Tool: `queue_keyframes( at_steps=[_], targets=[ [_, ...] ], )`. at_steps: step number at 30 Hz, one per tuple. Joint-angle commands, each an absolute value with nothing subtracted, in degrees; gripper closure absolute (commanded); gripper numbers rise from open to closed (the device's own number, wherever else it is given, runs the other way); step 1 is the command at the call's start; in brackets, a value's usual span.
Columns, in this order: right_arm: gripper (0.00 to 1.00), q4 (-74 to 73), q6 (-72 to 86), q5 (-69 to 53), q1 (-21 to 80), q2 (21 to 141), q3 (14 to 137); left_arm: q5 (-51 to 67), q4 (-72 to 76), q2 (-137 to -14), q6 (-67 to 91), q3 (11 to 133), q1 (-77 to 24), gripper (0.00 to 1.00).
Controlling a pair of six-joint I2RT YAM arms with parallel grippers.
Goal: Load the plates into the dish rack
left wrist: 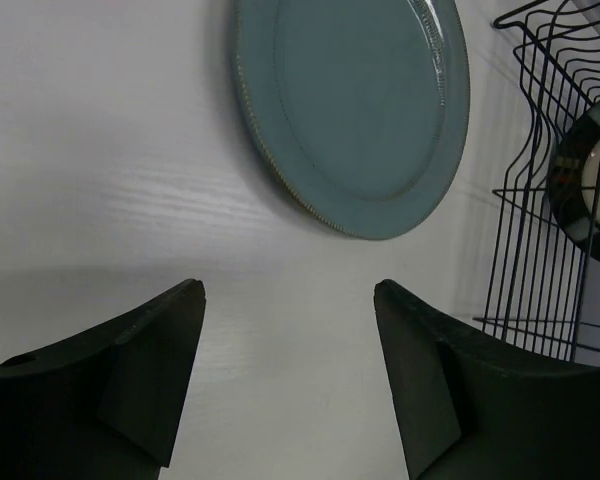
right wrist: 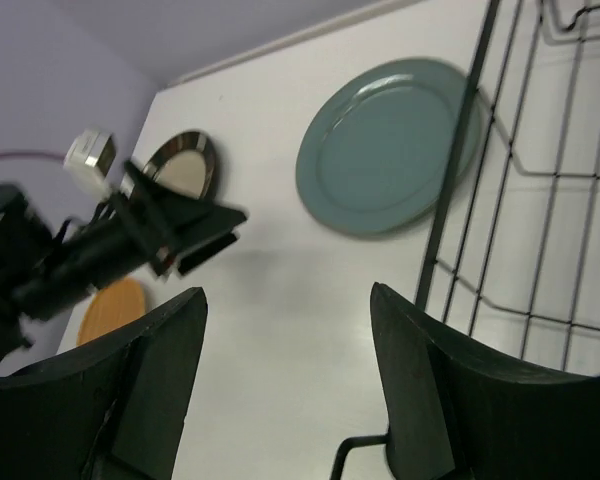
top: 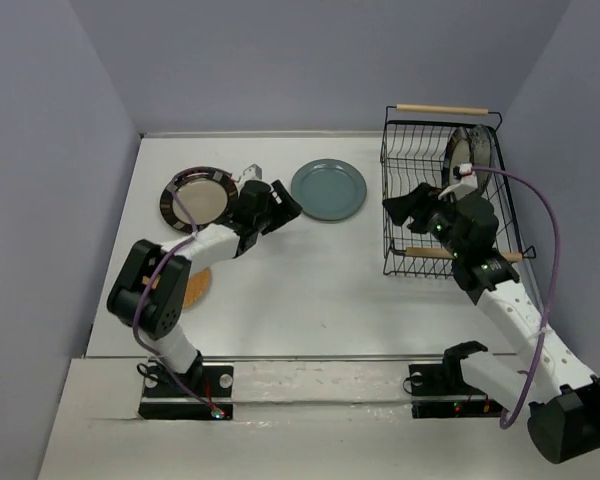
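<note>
**Twin arms reach out, jaws wide, over plates and rack**

Closest to the arm bases, an orange plate (top: 196, 288) lies flat on the table (top: 310, 290), half hidden under the left arm. Further out, the left gripper (top: 283, 207) hangs with its jaws spread wide and nothing between them, between a dark-rimmed plate (top: 195, 197) and a teal plate (top: 328, 189). The right gripper (top: 406, 204), equally wide open and empty, hovers at the left side of the dish rack (top: 390, 150). Count: three plates flat on the table, two upright plates (top: 463, 152) standing in the rack, two wooden handles (top: 442, 109).
</note>
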State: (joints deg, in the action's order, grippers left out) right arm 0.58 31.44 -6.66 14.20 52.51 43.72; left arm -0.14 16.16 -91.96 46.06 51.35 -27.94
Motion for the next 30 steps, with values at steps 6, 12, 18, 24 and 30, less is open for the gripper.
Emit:
queue_keyframes(
  at_steps=[6,12,18,24,30],
  targets=[
    [0.29,7.2,34.6,-8.7,19.2,47.2,38.2,2.8,27.0,-113.1,50.3,65.5,-23.5,0.30],
    [0.29,4.6,32.7,-8.9,19.2,45.2,38.7,5.1,30.6,-119.4,51.9,70.5,-22.5,0.35],
    [0.29,4.7,33.2,-10.0,19.2,45.2,38.8,7.2,33.0,-125.7,54.8,76.2,-22.5,0.46],
    [0.30,4.7,33.2,-10.2,19.2,45.6,40.0,9.6,40.9,-130.3,60.6,75.5,-22.7,0.70],
    [0.30,3.7,32.7,-10.3,19.2,46.8,40.8,9.3,50.2,-125.5,59.4,68.1,-22.5,0.94]
  ],
)
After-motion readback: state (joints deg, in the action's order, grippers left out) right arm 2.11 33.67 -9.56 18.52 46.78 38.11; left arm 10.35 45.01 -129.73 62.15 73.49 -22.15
